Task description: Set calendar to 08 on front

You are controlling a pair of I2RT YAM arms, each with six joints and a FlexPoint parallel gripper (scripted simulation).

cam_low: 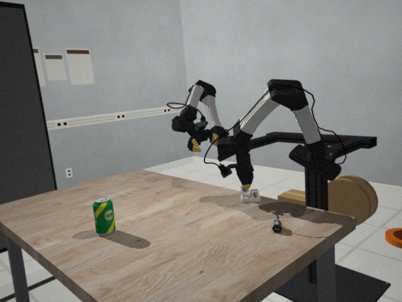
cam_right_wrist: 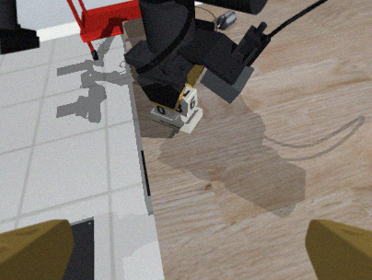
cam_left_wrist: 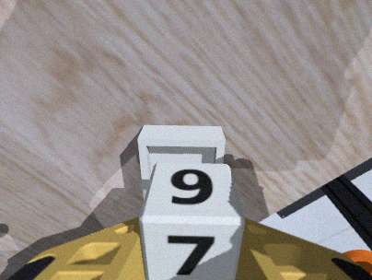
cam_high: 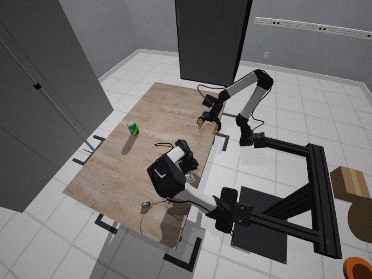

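My left gripper (cam_left_wrist: pixel 190 227) (cam_low: pixel 245 187) is shut on a white cube (cam_left_wrist: pixel 191 193) (cam_right_wrist: pixel 191 102). The cube's 9 and 7 show in the left wrist view and a 6 in the right wrist view. It is held just above the open part of the white tray (cam_left_wrist: pixel 181 134) (cam_low: pixel 252 200) (cam_right_wrist: pixel 165 121). The other cube (cam_low: pixel 254 193) (cam_right_wrist: pixel 160 110) (cam_high: pixel 190 176) sits in the tray beside it, with a 0 on the month side and a 5 facing the exterior camera. The lettering is too small to read. My right gripper (cam_high: pixel 207 125) (cam_low: pixel 205 145) (cam_right_wrist: pixel 189 230) is open and empty, high above the table.
A green can (cam_high: pixel 132 128) (cam_low: pixel 104 216) stands toward the far side of the table (cam_high: pixel 102 168) (cam_low: pixel 181 260). A small dark object lies nearer the tray. The tray is close to the robot-side table edge.
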